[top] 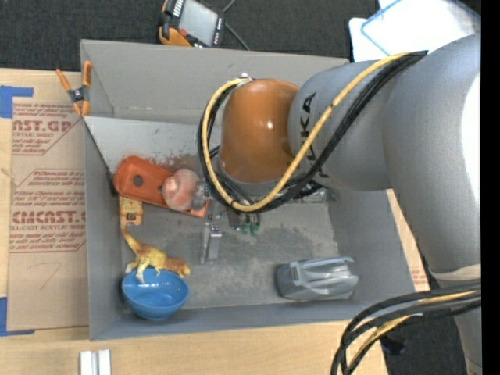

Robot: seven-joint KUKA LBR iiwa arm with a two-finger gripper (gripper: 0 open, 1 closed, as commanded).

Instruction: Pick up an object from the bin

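Observation:
My gripper [210, 245] hangs below the orange wrist cover, near the middle of the bin, its tip just above the bare grey floor. A pink rounded object [181, 190] lies up and to its left, touching an orange plastic piece [141, 180] with a dark hole in it. Lower left of the gripper, a yellow toy dinosaur [153, 261] stands at the rim of a blue bowl [155, 296]. Nothing shows in the gripper's grasp.
A grey object with a clear plastic top [316, 279] lies on the floor at the lower right. A small yellow-orange piece [129, 209] sits by the left wall. The arm and its cables cover the bin's right and back.

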